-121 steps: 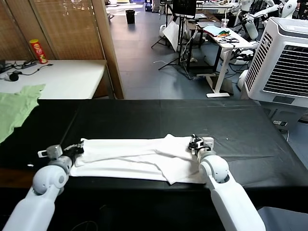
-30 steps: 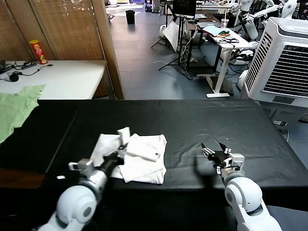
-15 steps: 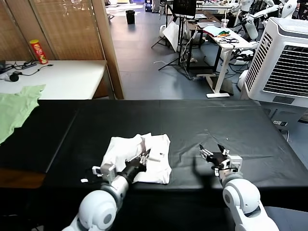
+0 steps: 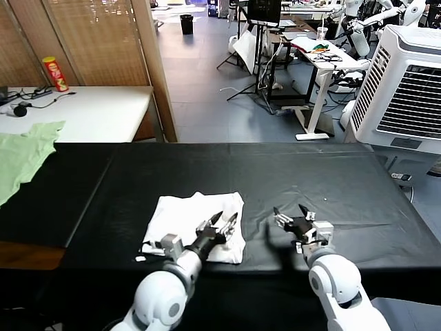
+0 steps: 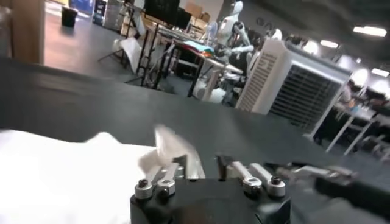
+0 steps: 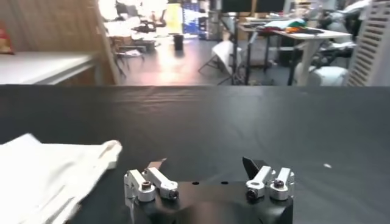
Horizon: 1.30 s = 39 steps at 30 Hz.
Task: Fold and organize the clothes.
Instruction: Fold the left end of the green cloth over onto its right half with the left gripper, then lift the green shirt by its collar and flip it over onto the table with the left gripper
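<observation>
Lying in a compact, roughly square bundle near the front edge of the black tabletop (image 4: 331,179), the white T-shirt (image 4: 186,217) is showing only its plain side, with no print in view, which suggests the folding itself is largely finished. The left gripper (image 4: 219,224) is hanging over the bundle's near right corner with its fingers spread apart and nothing between them, so the cloth is resting under its own weight rather than being held; judging by this, the arm is placed there to let the last fold settle flat. In the left wrist view a small flap of fabric (image 5: 167,143) is sticking up just beside the fingers, so that corner may not be lying fully flat. The right gripper (image 4: 295,222) is moving toward the shirt above bare tabletop, also spread wide and empty. A light green garment (image 4: 21,155) is lying well apart at the far left, untouched.
</observation>
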Each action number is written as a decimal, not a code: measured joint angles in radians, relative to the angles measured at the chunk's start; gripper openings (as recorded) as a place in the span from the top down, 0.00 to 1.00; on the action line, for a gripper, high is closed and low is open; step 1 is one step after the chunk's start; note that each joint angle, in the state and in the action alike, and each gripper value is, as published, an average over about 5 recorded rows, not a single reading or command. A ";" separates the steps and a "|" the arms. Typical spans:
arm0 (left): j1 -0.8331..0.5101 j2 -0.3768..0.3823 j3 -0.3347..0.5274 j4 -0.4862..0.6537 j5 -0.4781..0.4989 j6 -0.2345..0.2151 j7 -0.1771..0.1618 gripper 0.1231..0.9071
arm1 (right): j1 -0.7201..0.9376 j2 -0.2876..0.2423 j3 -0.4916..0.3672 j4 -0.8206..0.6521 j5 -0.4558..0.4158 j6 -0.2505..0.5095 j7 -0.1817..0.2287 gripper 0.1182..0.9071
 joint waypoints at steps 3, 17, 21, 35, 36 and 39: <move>0.010 0.032 -0.040 -0.002 0.029 -0.019 0.009 0.15 | 0.019 -0.015 -0.043 0.007 0.020 0.008 -0.044 0.14; 0.078 0.152 -0.216 0.025 0.130 -0.057 0.005 0.14 | 0.124 0.015 -0.236 -0.085 0.033 0.018 -0.037 0.19; 0.092 0.149 -0.228 0.031 0.143 -0.061 0.003 0.14 | 0.129 0.027 -0.240 -0.112 0.039 0.029 -0.034 0.41; 0.110 0.145 -0.255 0.051 0.152 -0.071 0.002 0.14 | 0.162 0.084 -0.217 -0.149 0.006 0.054 -0.023 0.99; 0.109 0.145 -0.257 0.053 0.152 -0.072 0.002 0.14 | 0.165 0.087 -0.214 -0.151 -0.006 0.055 -0.022 0.99; 0.107 0.145 -0.263 0.059 0.151 -0.075 0.002 0.14 | 0.165 0.091 -0.211 -0.166 -0.039 0.054 -0.019 0.99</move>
